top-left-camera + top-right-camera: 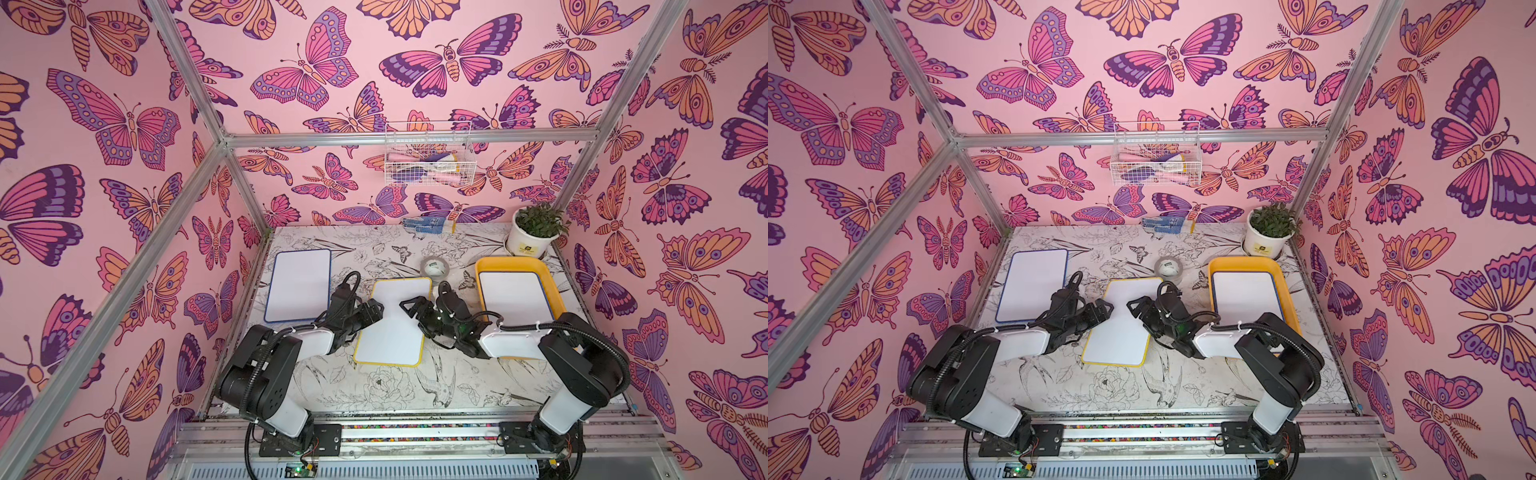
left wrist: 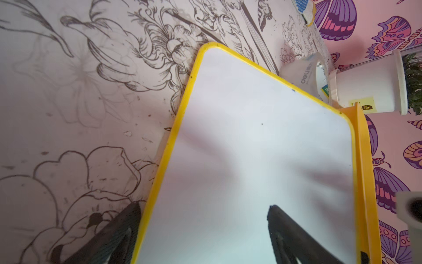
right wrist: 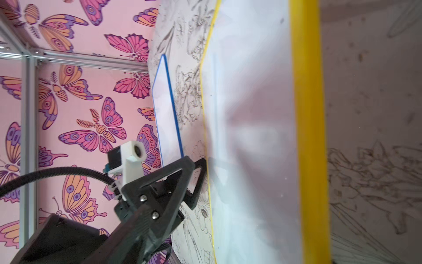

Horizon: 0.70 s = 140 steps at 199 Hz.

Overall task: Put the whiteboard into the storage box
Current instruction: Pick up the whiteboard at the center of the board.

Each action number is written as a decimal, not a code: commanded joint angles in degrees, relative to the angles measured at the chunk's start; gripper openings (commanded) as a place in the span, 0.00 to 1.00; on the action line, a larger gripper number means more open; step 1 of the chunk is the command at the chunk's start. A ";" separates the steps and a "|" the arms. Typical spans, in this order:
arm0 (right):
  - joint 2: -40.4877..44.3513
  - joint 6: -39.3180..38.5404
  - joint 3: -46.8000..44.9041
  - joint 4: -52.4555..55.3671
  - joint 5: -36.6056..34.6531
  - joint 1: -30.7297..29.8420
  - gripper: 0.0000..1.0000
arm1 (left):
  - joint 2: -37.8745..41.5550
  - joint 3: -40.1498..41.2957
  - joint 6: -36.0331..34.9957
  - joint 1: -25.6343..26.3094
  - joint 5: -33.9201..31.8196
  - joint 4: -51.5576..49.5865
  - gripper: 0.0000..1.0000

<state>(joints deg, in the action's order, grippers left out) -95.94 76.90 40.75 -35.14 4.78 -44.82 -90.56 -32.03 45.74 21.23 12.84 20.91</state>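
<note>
Left gripper [image 1: 377, 311] stands wide open at the left long edge of the yellow-framed whiteboard [image 1: 392, 336] — in the left wrist view one finger [image 2: 127, 217] sits outside the yellow frame over the table [image 1: 374, 399], its partner over the white face. Right gripper [image 1: 409, 308] is at the opposite edge; whether its jaws are spread or closed I cannot tell. This whiteboard lies mid-table, slightly skewed, outside the storage box [image 1: 505, 262]. That box sits just to the right and holds a blue-framed whiteboard [image 1: 513, 297]. A second blue-framed board [image 1: 298, 284] lies far left. Behind — a tape roll [image 1: 434, 268], a potted plant [image 1: 534, 232] and, on the back wall, a wire basket [image 1: 430, 160].
</note>
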 commanded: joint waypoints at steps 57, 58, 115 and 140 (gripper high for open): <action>1.83 -1.71 -2.72 -9.00 -5.65 -2.12 0.59 | -2.50 6.20 3.57 0.30 4.82 -21.17 0.90; 1.91 -1.73 -2.79 -8.99 -5.70 -2.12 0.59 | -2.46 6.15 3.57 0.30 4.78 -21.17 0.90; 4.10 -3.57 -4.14 -7.39 -7.14 -2.73 0.28 | -1.20 6.51 3.91 0.21 5.08 -21.37 0.90; 4.59 -4.41 -4.86 -7.65 -8.28 -3.15 0.23 | -0.02 6.71 4.16 0.22 5.92 -21.35 0.90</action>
<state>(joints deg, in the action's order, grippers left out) -93.14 73.91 36.51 -39.68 -1.17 -47.16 -87.50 -30.17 47.07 20.99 15.11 18.96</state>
